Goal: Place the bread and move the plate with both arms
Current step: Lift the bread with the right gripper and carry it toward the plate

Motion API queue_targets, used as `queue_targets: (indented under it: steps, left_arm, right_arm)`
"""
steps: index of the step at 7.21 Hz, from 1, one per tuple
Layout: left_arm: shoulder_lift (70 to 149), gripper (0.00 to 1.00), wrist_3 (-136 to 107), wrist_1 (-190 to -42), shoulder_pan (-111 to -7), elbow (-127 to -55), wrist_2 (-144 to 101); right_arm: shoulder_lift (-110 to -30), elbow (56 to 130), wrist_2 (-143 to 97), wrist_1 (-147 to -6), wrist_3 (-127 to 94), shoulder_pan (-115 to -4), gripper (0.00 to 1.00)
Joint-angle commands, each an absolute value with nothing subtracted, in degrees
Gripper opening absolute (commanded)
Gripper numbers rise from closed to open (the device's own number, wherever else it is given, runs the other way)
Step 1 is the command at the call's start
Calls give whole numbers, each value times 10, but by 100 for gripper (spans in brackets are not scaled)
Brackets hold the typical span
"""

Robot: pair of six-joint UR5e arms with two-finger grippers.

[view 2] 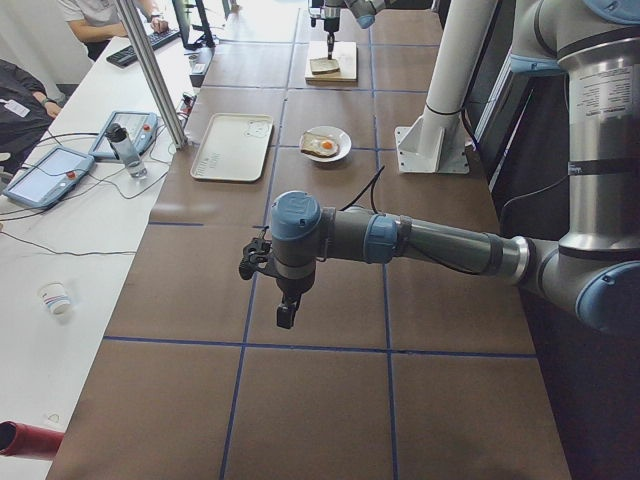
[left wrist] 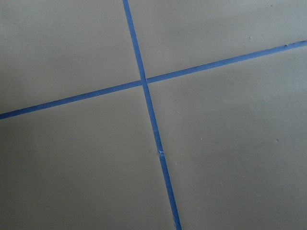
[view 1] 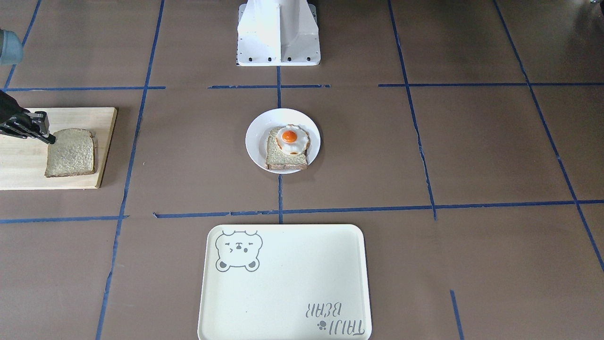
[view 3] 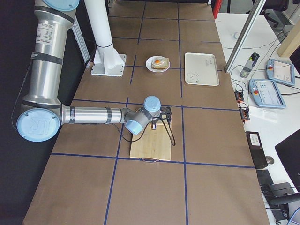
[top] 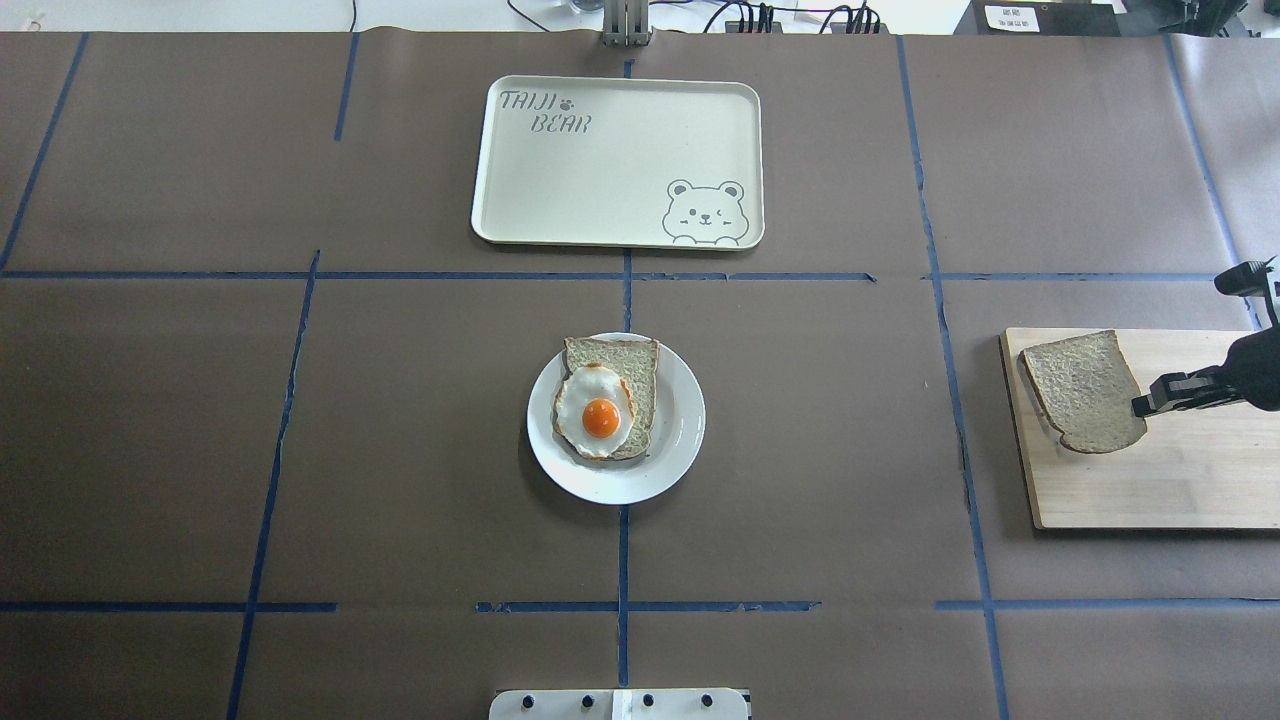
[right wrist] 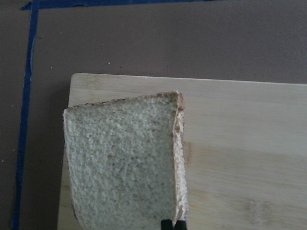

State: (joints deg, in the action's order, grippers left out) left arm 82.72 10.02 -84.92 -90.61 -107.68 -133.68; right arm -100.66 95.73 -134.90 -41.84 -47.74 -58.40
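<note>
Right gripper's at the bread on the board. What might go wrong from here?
1. The right gripper meets the bread only at one crust edge, so the slice may sag, tear or slip when lifted.
2. The fried egg on the plate lies off-centre, past the edge of the slice under it; bread set on it may tilt and slide once the plate moves.

The left arm (view 2: pixel 450 247) and right arm (view 3: pixel 89 115) are silver-grey tubes jointed by rounded light blue caps (view 2: pixel 296 215). Beside the white pedestal column (view 1: pixel 278 28), each upright segment wears a white printed label (view 3: pixel 45 33). Dark screws (view 1: pixel 269 59) line the pedestal's base plate. A thin black cable (view 2: pixel 368 188) loops off the left arm. The left gripper (view 2: pixel 286 320) and right gripper (top: pixel 1142 406) are black.
</note>
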Motion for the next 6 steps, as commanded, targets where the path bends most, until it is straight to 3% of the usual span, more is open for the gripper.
queue_targets:
  steps: [1,3,6]
  left_arm:
    - [827,100,100,-849,-906,-1077,-1337]
    - [827,100,100,-850,-906,-1077,-1337]
    - [827,100,100,-849,-906,-1078,-1337]
  right_arm:
    - [-1004,1001,-1370,-422,-532,-598,0]
    - [-993,1035,-1384,-423,-558,-595,0]
    - [-858,1044,-1386,-424,-736,-564,0]
